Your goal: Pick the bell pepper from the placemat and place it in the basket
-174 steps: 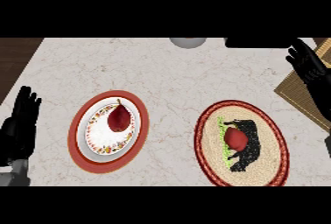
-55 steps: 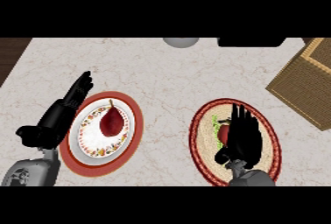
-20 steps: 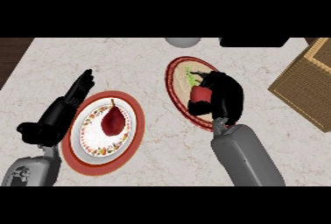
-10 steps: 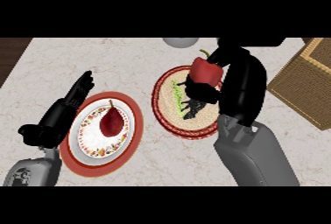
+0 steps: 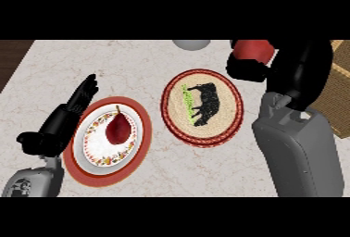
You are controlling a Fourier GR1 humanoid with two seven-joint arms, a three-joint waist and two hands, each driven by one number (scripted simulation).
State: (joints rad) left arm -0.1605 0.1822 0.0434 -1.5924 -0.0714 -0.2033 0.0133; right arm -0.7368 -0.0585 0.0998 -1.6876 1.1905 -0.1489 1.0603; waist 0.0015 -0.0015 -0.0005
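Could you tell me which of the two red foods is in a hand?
The bell pepper, held by the right hand at the counter's far edge; the red pear lies on its plate.

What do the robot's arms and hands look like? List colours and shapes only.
Both forearms are grey, smooth and boxy with rounded edges: the right forearm is broad and fills the view's right side, while only the left forearm's end shows at lower left. Each ends in a glossy black hand, left hand and right hand. No cables show; the left forearm has dark markings.

Marble counter [image 5: 143, 65] — carrying placemat [image 5: 202, 107], red mat [image 5: 140, 115], basket [image 5: 338, 83].
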